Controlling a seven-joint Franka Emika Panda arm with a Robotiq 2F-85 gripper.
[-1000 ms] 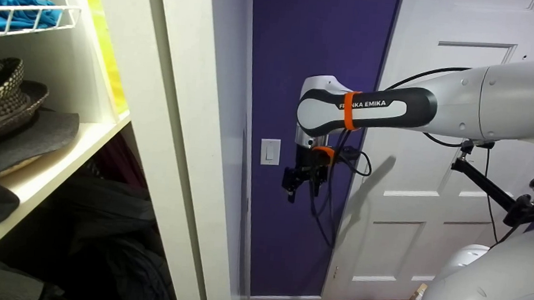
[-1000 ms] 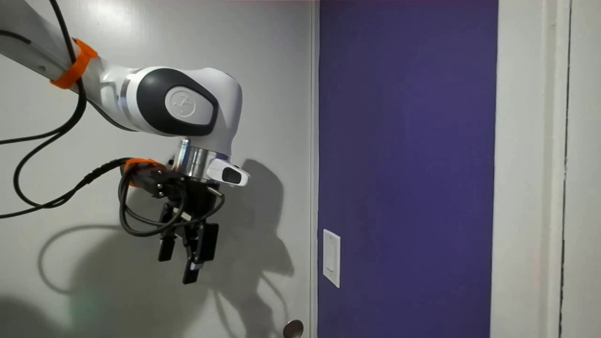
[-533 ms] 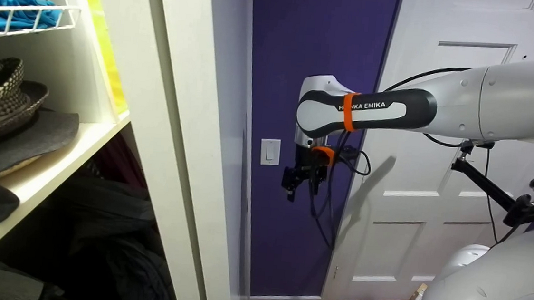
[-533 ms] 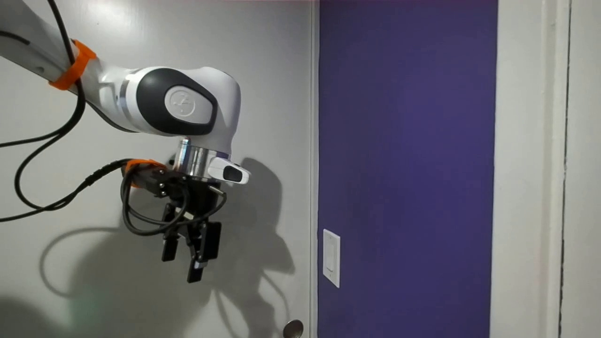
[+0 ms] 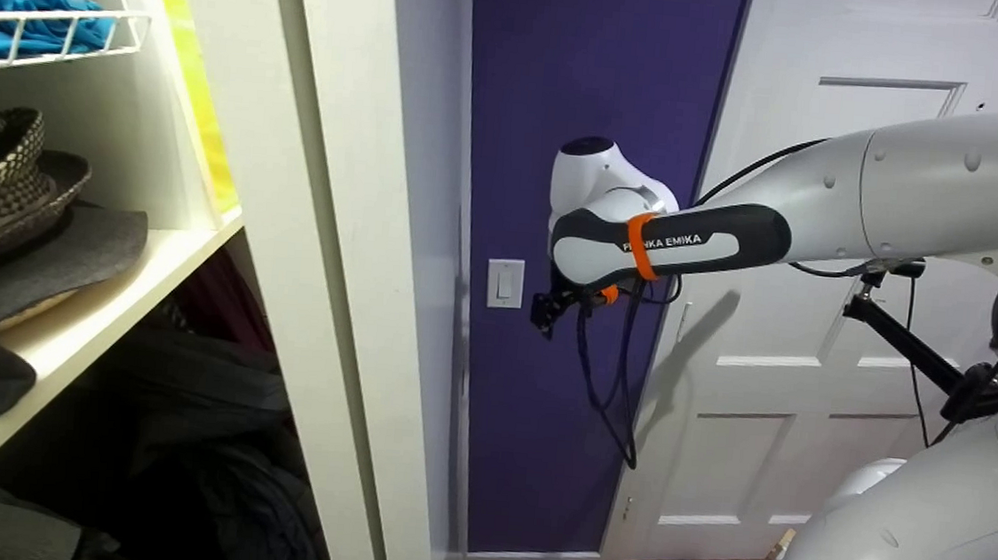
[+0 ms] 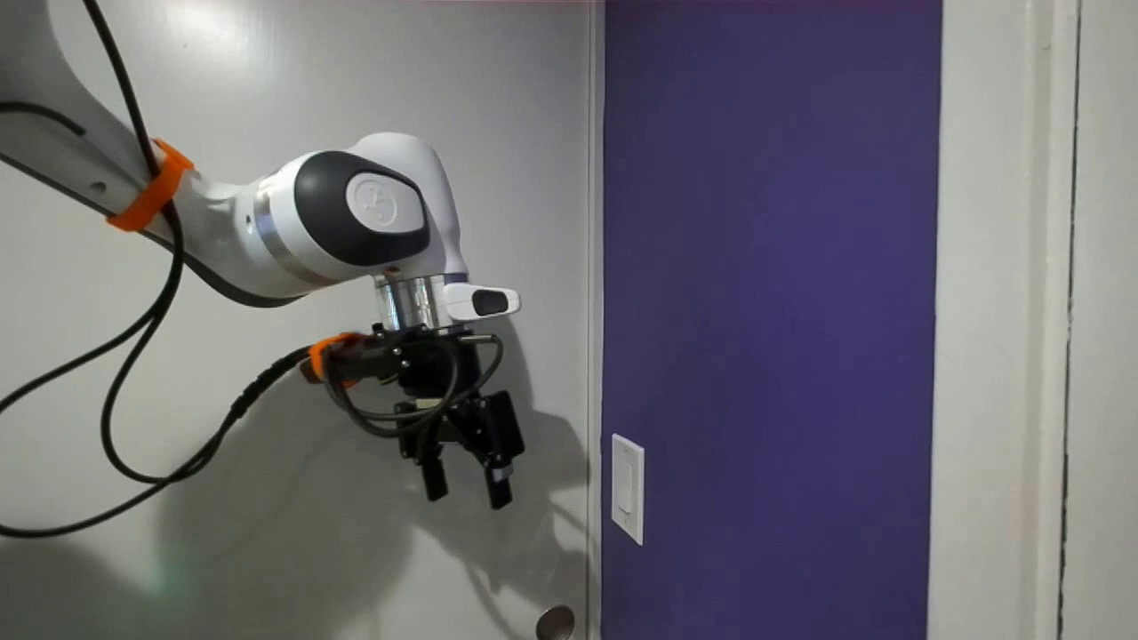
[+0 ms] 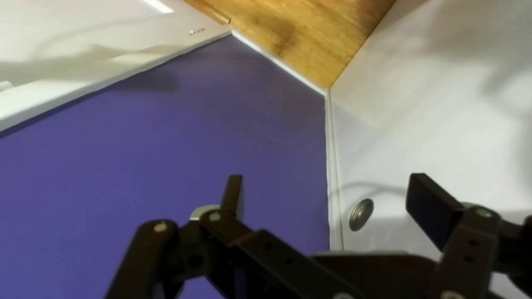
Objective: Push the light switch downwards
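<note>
Two fingers point(image 7: 430, 207) parted and empty, the claw point(image 6: 468, 489) hangs apart from the light switch point(image 6: 628, 489), mounted near the corner edge of the purple wall point(image 6: 773, 267) — closing up first, then pressing the lower half of the paddle point(image 5: 505, 282) squarely, should likely serve best.

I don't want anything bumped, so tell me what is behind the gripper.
Depending on the exterior view, a shadowed white panel or the purple wall lies behind the gripper. The patches it covers cannot be seen; the switch is uncovered in both.
</note>
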